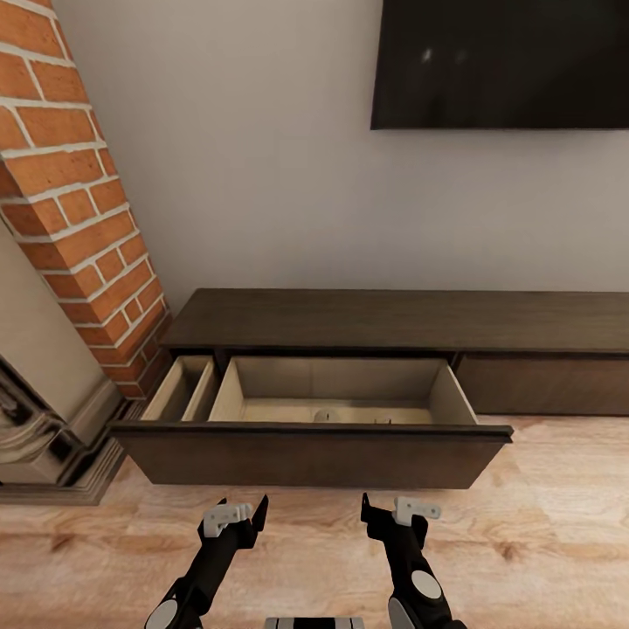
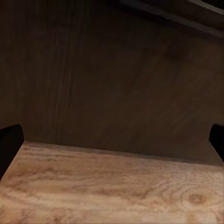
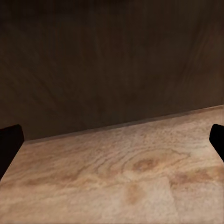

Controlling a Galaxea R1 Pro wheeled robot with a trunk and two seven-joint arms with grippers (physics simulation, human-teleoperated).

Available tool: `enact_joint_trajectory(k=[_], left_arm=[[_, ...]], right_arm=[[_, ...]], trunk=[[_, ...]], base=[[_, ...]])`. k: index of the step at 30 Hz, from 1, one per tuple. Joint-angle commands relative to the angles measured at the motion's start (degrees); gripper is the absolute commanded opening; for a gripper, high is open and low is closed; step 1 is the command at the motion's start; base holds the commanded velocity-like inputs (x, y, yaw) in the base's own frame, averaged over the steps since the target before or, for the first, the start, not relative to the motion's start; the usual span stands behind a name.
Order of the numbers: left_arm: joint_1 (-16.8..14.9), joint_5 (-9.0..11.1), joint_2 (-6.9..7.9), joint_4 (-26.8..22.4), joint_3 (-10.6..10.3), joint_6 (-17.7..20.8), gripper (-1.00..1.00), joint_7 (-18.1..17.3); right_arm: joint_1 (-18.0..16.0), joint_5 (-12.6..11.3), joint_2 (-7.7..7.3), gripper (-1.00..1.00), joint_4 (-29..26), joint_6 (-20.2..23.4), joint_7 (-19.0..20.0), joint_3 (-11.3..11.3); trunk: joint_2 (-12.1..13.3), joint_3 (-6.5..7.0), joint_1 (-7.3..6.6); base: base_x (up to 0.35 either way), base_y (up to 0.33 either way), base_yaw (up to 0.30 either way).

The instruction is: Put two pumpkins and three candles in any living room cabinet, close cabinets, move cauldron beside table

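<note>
1. Standing against the pale wall, the cabinet (image 1: 397, 319) runs from centre-left to the right edge of the head view, a long, low dark-brown unit.
2. Its wide drawer (image 1: 314, 454) is pulled well out over the wooden floor (image 1: 542, 542), so its dark front panel crosses the lower middle of the frame.
3. Inside the drawer, the beige lining shows two compartments: a narrow one at the left and a large one in the middle.
4. On the floor of the large compartment, near the front panel, sit a few small pale shapes, too small and too hidden by the panel to identify.
5. The left gripper (image 1: 237, 515) sits at the bottom of the frame, left of centre, just below the drawer front, empty; its jaws are spread, as the left wrist view shows with a dark fingertip (image 2: 10, 144) at each side edge and bare floor between.
6. The right gripper (image 1: 389, 514) sits bottom centre-right, also just below the drawer front, empty, with its jaws likewise parted wide, one fingertip (image 3: 9, 147) at each side of the right wrist view.
7. Both wrist views look onto the dark drawer front meeting the light floorboards.
8. A brick column (image 1: 74, 183) fills the upper left, with a pale stone fireplace surround (image 1: 44, 419) below it at the left edge.
9. A black television (image 1: 502, 61) hangs in the upper right.
</note>
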Motion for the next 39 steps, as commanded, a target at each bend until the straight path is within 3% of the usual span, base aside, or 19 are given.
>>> enact_joint_trajectory(k=[1,13,39], left_arm=[[-0.1,0.5,0.08,0.0,-0.3,-0.4,1.0,0.4],[-0.1,0.4,0.08,-0.1,-0.3,-0.4,1.0,0.5],[-0.1,0.4,0.08,-0.1,-0.3,-0.5,1.0,0.3]], right_arm=[[0.0,-0.2,-0.02,1.0,-0.1,0.3,-0.4,0.1],[0.0,-0.2,-0.02,1.0,-0.1,0.2,-0.4,0.2],[0.0,-0.2,-0.04,1.0,-0.1,0.3,-0.4,0.0]], trunk=[[0.0,-0.05,-0.01],[-0.2,-2.7,0.3],[-0.2,-2.7,0.3]], base=[[0.009,0.0,0.0],[0.002,0.0,0.0],[0.069,0.0,0.0]])
